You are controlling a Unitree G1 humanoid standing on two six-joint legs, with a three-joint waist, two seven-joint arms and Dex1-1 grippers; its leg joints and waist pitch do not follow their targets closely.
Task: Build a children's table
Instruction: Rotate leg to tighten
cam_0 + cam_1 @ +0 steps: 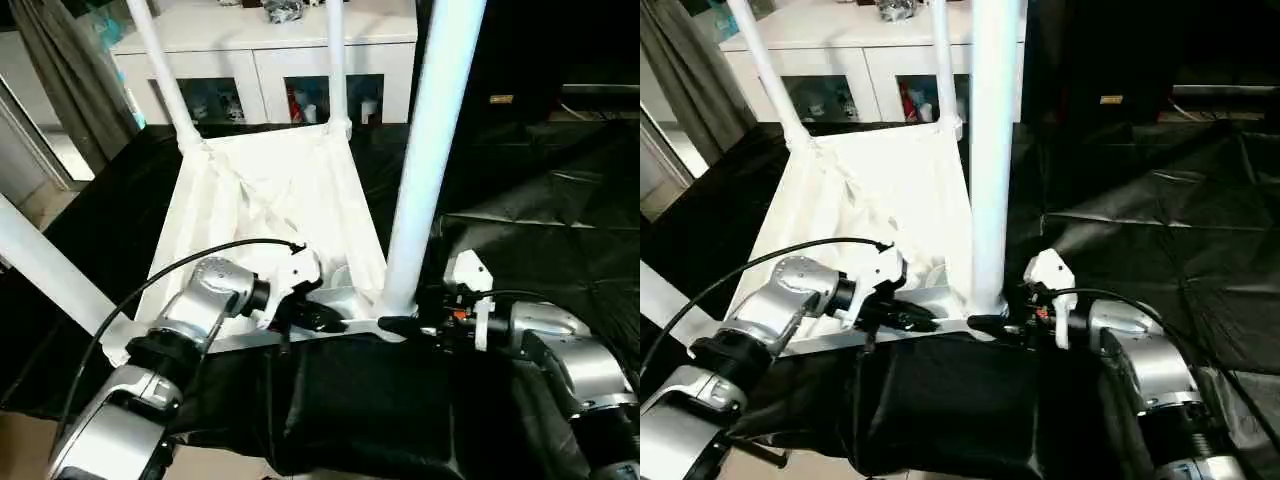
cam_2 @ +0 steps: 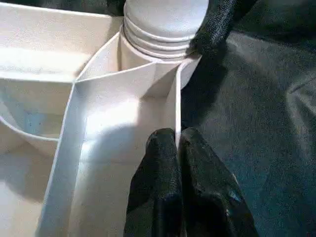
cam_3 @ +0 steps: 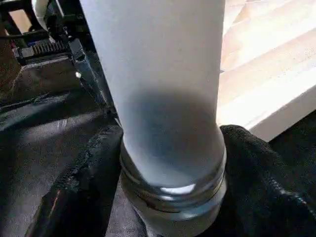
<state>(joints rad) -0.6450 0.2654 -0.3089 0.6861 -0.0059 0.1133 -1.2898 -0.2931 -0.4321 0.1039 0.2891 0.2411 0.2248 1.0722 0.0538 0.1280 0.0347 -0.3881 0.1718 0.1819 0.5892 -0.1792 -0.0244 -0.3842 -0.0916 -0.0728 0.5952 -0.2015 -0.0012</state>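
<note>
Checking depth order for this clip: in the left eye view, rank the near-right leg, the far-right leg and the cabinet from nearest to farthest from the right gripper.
1. Near-right leg, right at the right gripper.
2. Far-right leg, at the tabletop's far corner.
3. Cabinet, behind everything.

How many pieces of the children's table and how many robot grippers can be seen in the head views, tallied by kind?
White tubular legs: 4 (near right, near left, far left, far right)
Table top, upside down: 1
Grippers: 2 (left gripper, right gripper)
Total: 7
</note>
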